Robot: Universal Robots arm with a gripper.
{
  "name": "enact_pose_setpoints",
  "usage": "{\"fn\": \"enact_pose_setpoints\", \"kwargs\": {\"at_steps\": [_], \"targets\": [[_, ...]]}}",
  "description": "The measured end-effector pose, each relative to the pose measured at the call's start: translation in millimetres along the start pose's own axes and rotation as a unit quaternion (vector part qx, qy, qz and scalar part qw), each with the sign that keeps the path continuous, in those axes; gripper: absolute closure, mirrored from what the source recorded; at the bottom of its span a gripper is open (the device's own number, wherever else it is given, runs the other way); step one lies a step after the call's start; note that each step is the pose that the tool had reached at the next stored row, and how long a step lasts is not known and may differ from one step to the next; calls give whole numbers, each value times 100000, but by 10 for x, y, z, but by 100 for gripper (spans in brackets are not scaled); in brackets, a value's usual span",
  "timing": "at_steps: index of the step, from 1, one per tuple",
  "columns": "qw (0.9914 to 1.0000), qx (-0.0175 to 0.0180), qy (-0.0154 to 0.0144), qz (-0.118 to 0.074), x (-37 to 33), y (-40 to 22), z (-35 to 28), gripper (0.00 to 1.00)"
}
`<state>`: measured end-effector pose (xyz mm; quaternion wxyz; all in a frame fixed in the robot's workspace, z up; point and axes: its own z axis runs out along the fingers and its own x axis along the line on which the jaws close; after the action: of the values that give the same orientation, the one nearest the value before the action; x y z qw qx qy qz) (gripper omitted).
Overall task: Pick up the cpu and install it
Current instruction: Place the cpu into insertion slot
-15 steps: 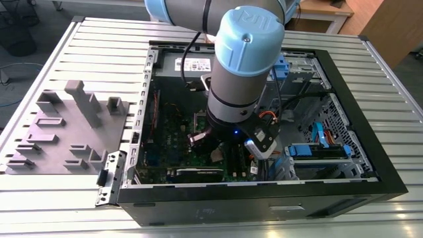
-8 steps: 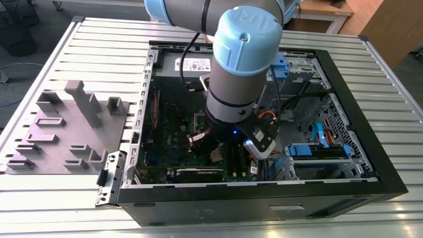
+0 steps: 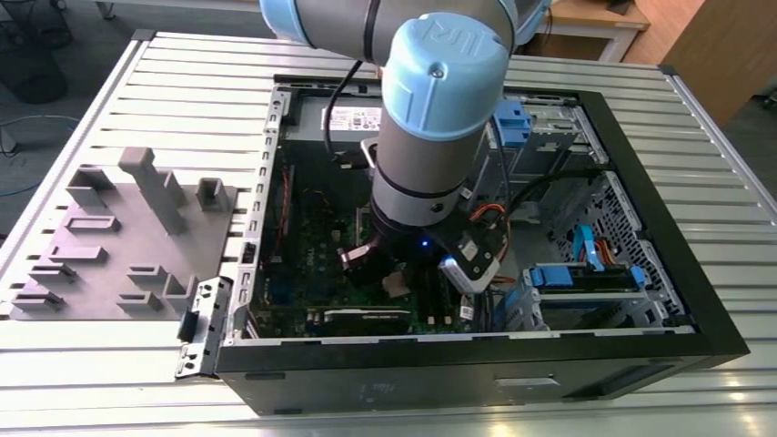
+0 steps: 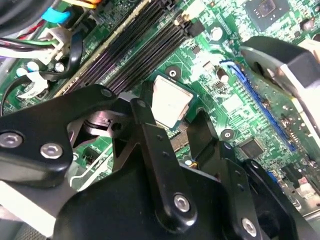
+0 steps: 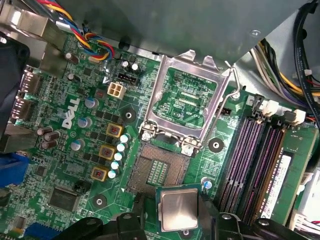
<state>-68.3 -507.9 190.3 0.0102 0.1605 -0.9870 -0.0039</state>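
In the exterior view, the middle of the green circuit board [image 3: 304, 264] is hidden behind the grey-and-blue robot arm [image 3: 425, 137], which is cut off by the picture's upper edge. In the first wrist view, 1 edge of the open square pin socket [image 5: 157, 170] is covered by the small flat silver-topped cpu [image 5: 177, 210]; whether they touch cannot be told.
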Motion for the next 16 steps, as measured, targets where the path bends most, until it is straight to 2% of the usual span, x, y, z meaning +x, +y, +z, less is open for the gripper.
{"fn": "enact_pose_setpoints", "kwargs": {"at_steps": [10, 16], "targets": [[100000, -4, 37, -16, -62, -21, -3, 45], [100000, -18, 30, -22, -64, -17, -96, 45]]}}
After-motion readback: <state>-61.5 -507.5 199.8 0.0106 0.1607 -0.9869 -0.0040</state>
